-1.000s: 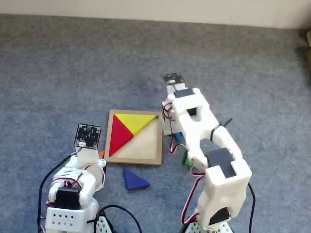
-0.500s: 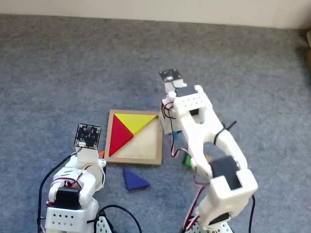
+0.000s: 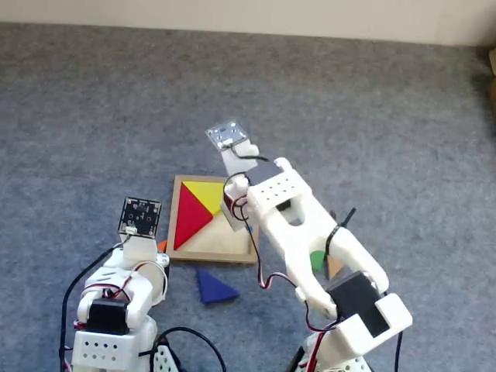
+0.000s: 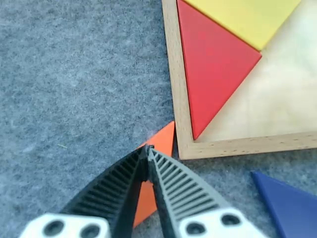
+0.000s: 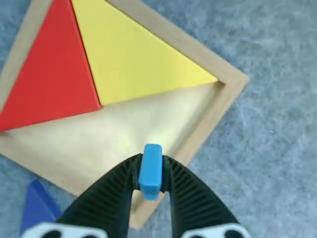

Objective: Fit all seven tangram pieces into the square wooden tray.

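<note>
The square wooden tray (image 3: 177,218) (image 5: 229,89) (image 4: 173,74) holds a yellow triangle (image 3: 213,193) (image 5: 133,59) and a red triangle (image 3: 189,218) (image 5: 52,84) (image 4: 213,64). My right gripper (image 5: 151,173) (image 3: 237,221) hangs over the tray's right part, shut on a light blue piece (image 5: 151,168) held on edge. My left gripper (image 4: 147,153) is shut, its tips over an orange triangle (image 4: 153,183) (image 3: 162,246) lying just outside the tray's near left corner. A dark blue triangle (image 3: 214,286) (image 4: 287,208) (image 5: 34,208) lies on the carpet in front of the tray.
A green piece (image 3: 317,260) and a tan-orange piece (image 3: 335,267) lie on the grey carpet to the right of the tray, partly behind the right arm. The tray's right half shows bare wood (image 5: 114,134).
The right arm has swung left from beside the tray's right edge to above the tray, carrying the light blue piece. The left arm has not moved.
</note>
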